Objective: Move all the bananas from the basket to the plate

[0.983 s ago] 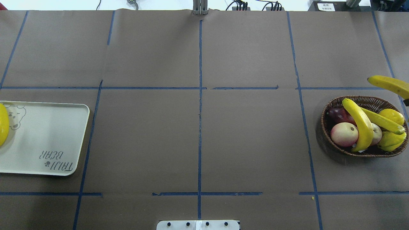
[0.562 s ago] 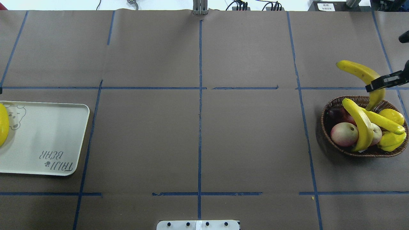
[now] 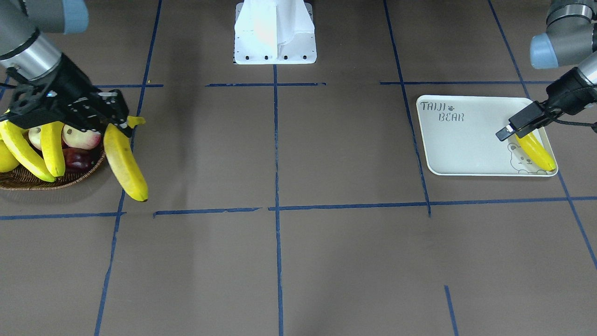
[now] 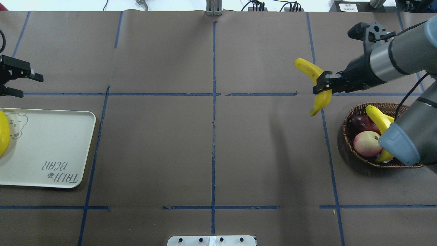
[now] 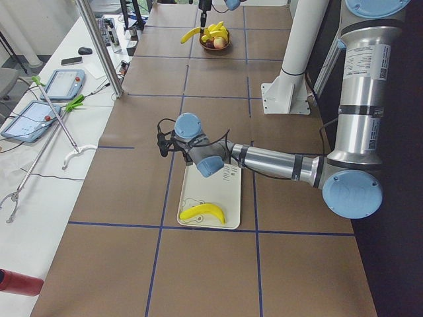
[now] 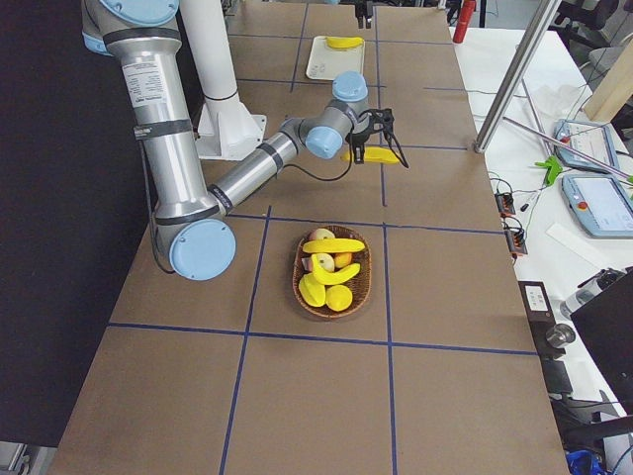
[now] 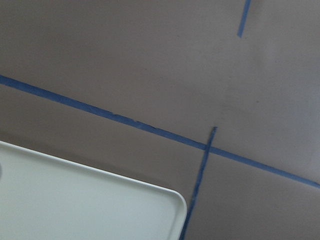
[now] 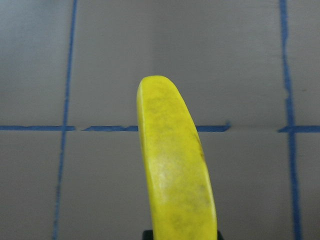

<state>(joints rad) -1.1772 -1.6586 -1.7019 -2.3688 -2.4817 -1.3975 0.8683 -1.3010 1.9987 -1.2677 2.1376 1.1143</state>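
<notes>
Your right gripper (image 4: 321, 87) is clamped on a banana (image 4: 308, 69), carried in the air above the table (image 4: 153, 143), out past the basket (image 4: 347, 118) on its far side, toward the table's middle. The banana is smooth, lemon yellow and strongly curved. The jaws cross it near mid-length, and the wrist view shows faint dark flecks along its skin. In the front view it hangs tip-down just beside the basket's rim, not touching it.

The basket, brown wicker with a darker rim, sits at the table's right end. You see more bananas (image 4: 375, 115) lying across it, over a cream-and-pink fruit (image 4: 367, 143) and a dark red fruit (image 4: 358, 123). From overhead, the right arm (image 4: 399, 143) covers the basket's right part.

At the table's left end lies the plate (image 4: 51, 143), off-white and rectangular with rounded corners, printed "TAIJI BEAR" beside a grey bear face. A second banana (image 4: 3, 133) lies on it next to the bear face, at the plate's outer end. Your left gripper (image 4: 32, 87) hangs raised near the plate's far edge, fingers apart and holding nothing.

Between the carried banana and the plate runs the brown table top, crossed by blue tape lines (image 4: 214, 136). The white base mount (image 3: 275, 32) stands at the robot's edge of the table. Two tablets (image 5: 66, 82) lie on the side bench beyond the far edge.
</notes>
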